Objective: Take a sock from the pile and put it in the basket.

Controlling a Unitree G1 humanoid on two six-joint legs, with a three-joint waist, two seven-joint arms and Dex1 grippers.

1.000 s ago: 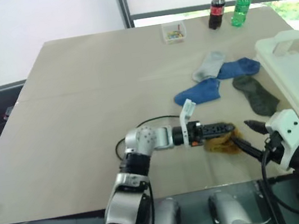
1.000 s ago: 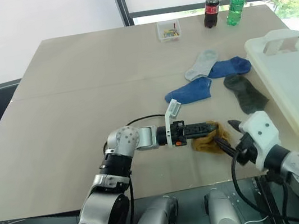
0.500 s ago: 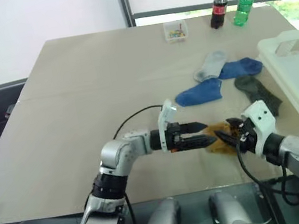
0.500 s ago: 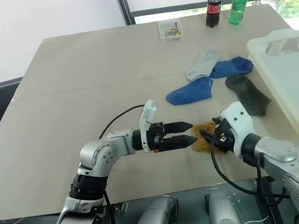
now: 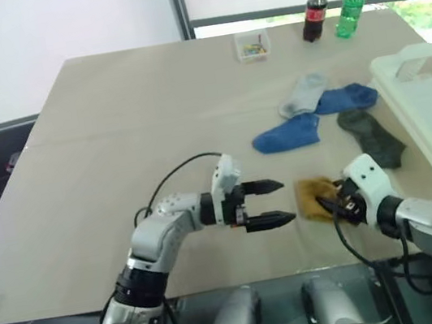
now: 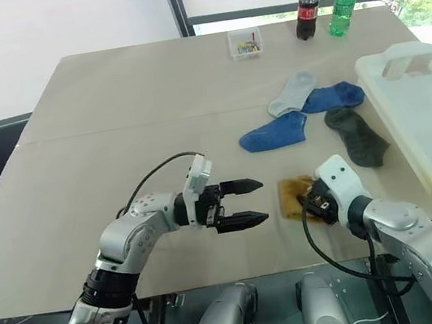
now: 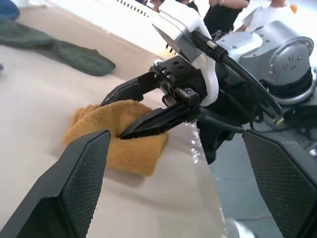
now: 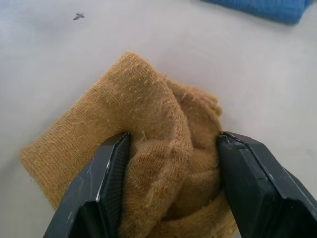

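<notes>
the mustard-yellow sock [image 5: 314, 197] lies bunched on the tabletop [image 5: 115, 145] near its front edge, apart from the pile [image 5: 327, 111] of grey, blue and dark green socks, and the right hand [image 5: 339, 200] is still part open around its folds, one black finger [image 8: 106, 183] at each side of the bunched cloth. the left hand [image 5: 276, 203] hovers just beside the sock on the robot's left, released, its two fingers spread wide and grasping nothing. the cream basket [image 5: 426, 87] stands at the tabletop's right edge, well apart from the sock.
</notes>
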